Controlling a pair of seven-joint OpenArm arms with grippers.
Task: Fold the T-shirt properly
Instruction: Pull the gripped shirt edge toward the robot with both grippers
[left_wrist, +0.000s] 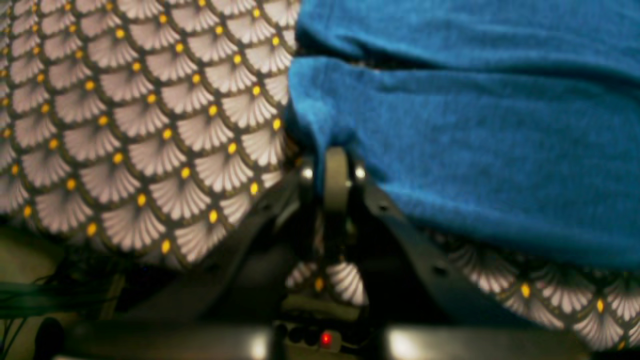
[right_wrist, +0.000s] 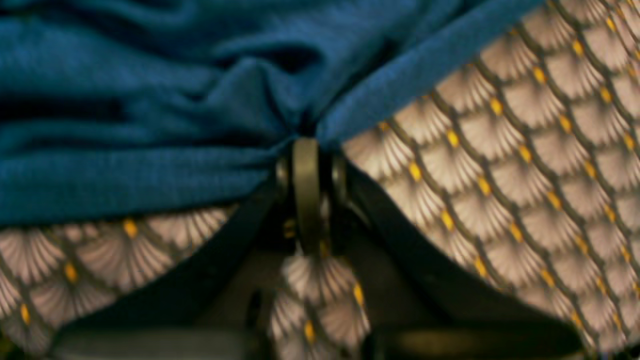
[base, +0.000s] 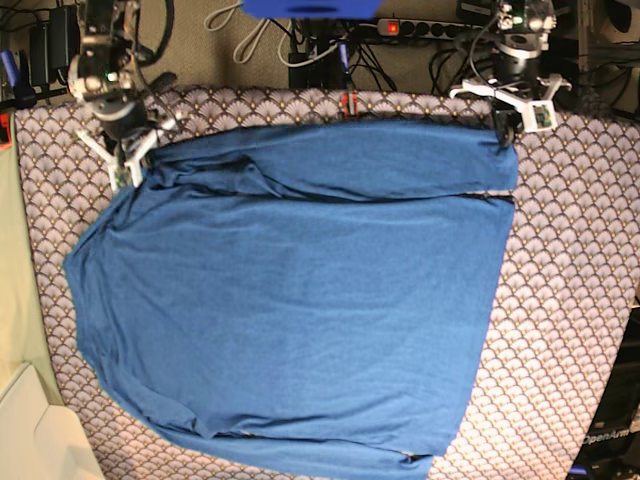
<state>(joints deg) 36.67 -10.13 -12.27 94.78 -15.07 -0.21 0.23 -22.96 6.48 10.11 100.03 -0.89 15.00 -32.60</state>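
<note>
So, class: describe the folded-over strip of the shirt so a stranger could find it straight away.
Start with the patterned tablecloth and the big blue T-shirt spread over it. Go to the shirt's far edge, between the left gripper and right gripper, both shut on the cloth. The folded strip lies there, a narrow second layer bounded by a dark seam line.

Scallop-patterned tablecloth (base: 560, 300) covers the table, lilac-white fans with yellow dots; beyond its far edge, a tangle of cables (base: 255, 35) on a tan floor, a power strip (base: 420, 28) with a red light glowing, a pale box (base: 35, 440) at the near corner
</note>
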